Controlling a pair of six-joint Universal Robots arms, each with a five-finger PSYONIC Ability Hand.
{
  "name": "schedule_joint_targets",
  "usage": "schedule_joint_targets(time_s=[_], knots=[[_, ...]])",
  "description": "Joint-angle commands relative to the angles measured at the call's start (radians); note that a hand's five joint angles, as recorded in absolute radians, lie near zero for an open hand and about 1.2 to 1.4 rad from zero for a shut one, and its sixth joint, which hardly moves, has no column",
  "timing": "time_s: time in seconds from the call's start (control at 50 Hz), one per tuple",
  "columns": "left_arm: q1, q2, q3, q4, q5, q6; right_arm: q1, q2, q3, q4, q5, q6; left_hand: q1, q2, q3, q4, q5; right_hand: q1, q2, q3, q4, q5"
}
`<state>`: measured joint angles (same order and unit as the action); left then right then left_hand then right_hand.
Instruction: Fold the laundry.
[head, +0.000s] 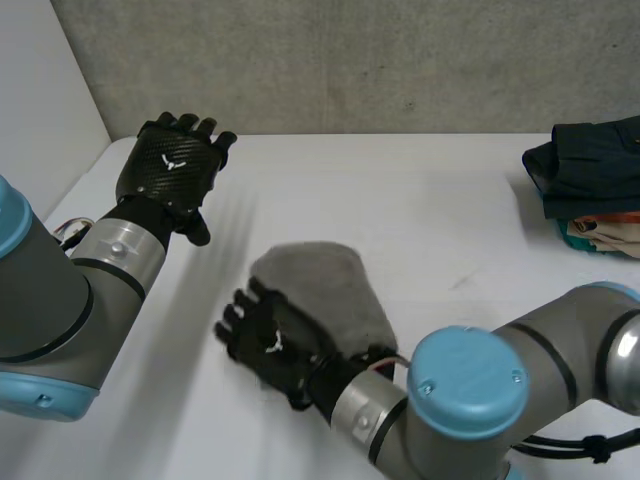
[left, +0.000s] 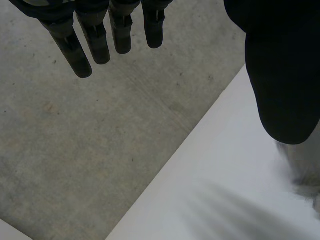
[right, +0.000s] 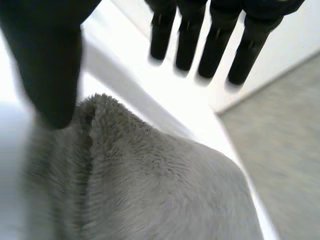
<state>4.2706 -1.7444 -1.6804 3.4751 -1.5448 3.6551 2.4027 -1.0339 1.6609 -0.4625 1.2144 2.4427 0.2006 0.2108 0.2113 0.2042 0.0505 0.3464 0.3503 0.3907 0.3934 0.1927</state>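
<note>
Head view. Far right on the table (head: 420, 190), a stack of folded clothes (head: 590, 180), dark piece on top, well apart from both hands. Behind the table, a grey wall (head: 350, 60). Mid-table, toward the near side, a grey fluffy cloth (head: 325, 285), lying flat, its corners rounded. Over its near-left edge, the right hand (head: 268, 340), back upward, fingers reaching past the edge. Above the table's far left corner, the left hand (head: 170, 165), well apart from the cloth, fingers relaxed and empty.

Left wrist view. Beyond the fingers (left: 97, 45), the grey wall (left: 100, 140); under the thumb (left: 280, 75), bare white table (left: 225, 190), its edge running aslant. Fingers straight, wide of the thumb, gripping nothing.

Right wrist view. Under the palm, the cloth (right: 165, 190), thick-piled, with a crease leading away from the thumb (right: 47, 65). Thumb tip right at the cloth's edge; touching or just clear, cannot tell. Fingers (right: 215, 45) straight, held out over bare table (right: 130, 65) beyond the cloth, clasping nothing.
</note>
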Motion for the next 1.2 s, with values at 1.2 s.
schedule_joint_targets(time_s=[1.2], knots=[[-0.153, -0.21, 0.567, -0.442, 0.389, -0.194, -0.043, -0.034, 0.029, 0.131, 0.352, 0.239, -0.026, -0.036, -0.037, -0.03, -0.05, -0.172, -0.176, -0.216, -0.219, -0.193]])
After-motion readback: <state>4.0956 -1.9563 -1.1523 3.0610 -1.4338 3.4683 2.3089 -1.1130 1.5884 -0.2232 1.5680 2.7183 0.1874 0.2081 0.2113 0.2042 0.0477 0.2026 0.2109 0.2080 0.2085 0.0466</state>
